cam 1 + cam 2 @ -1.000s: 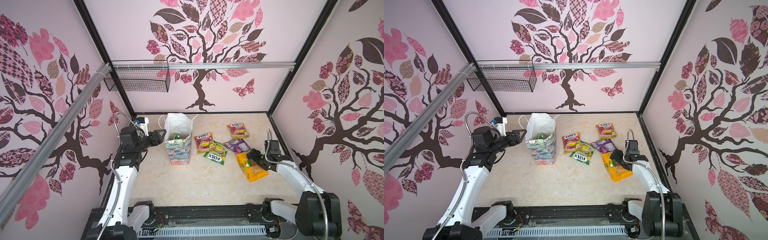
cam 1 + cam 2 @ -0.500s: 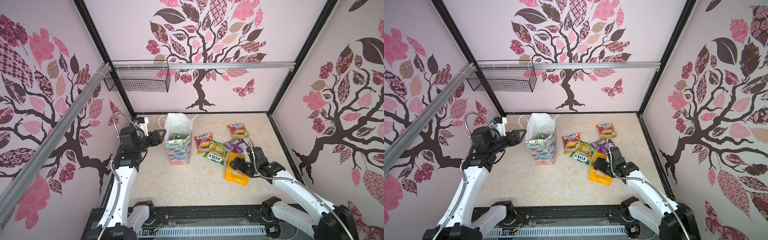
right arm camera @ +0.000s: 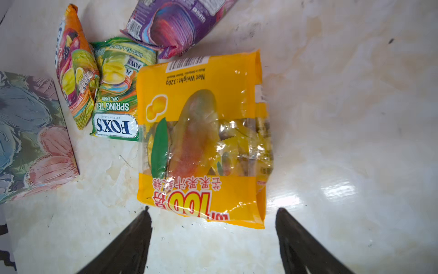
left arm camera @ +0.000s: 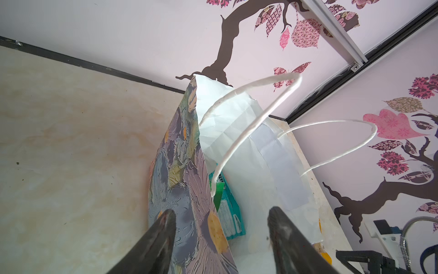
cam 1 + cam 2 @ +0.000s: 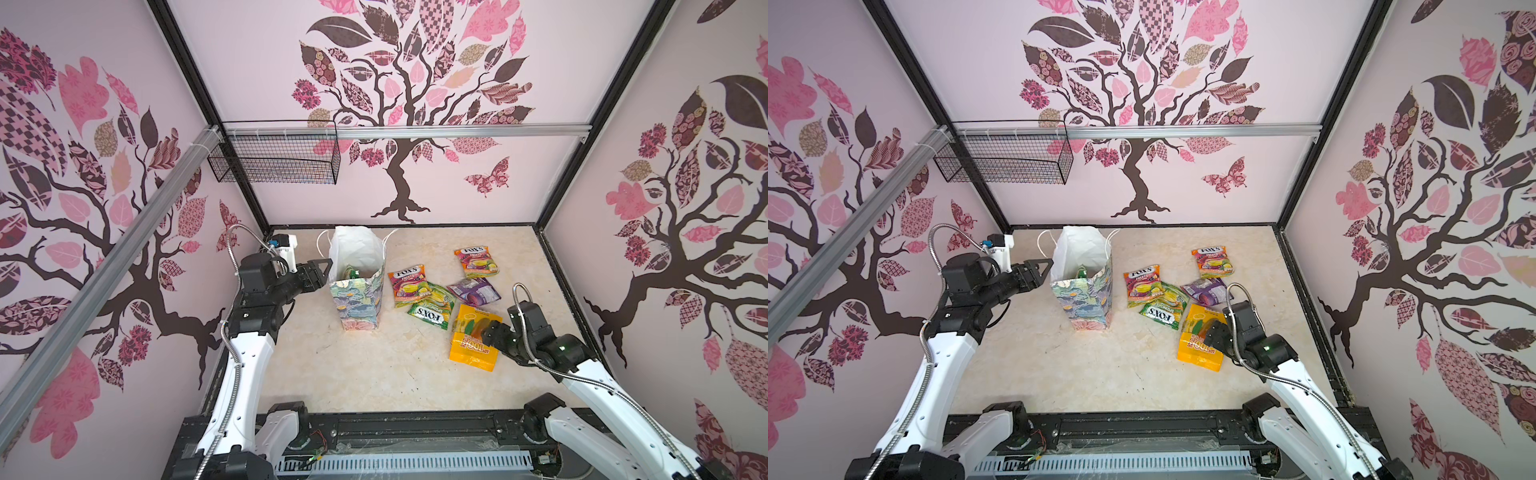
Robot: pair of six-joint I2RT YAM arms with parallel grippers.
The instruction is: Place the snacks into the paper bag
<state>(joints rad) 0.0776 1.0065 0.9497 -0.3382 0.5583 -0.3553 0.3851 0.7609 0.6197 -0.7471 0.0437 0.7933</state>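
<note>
- The paper bag (image 5: 359, 303) is standing upright on the table (image 5: 365, 374), left of the loose snacks. Its white mouth is gaping, and a teal packet (image 4: 228, 213) is already lying inside.
- The left gripper (image 4: 221, 210) is hanging at the bag's rim with its fingers spread, one outside the printed wall and one over the white interior. It is pinching nothing, and I cannot tell whether either finger is touching the paper.
- The right gripper (image 3: 213, 209) is hovering above the yellow mango candy packet (image 5: 473, 338). Its jaws are spread wide and gripping nothing, and the packet's "100" end is lying just ahead of the fingertips.
- That yellow packet is lying flat, its far end just beside the green FOX'S Spring Tea packet (image 5: 430, 309) and the purple packet (image 5: 476, 291).
- An orange FOX'S fruits packet (image 5: 407, 284) is overlapping the green one. A second FOX'S fruits packet (image 5: 476, 262) is lying apart, towards the back wall.
- As I judge it, the robot is reaching for the yellow packet and the grasp is not yet made. Five packets are waiting outside the bag.
- The next move is calling for a descent onto the packet's end and a pinch on the glossy film, which looks slippery and is lying flush with the table. After that comes a lift and a carry across to the bag's mouth, which the left gripper seems placed to steady.
</note>
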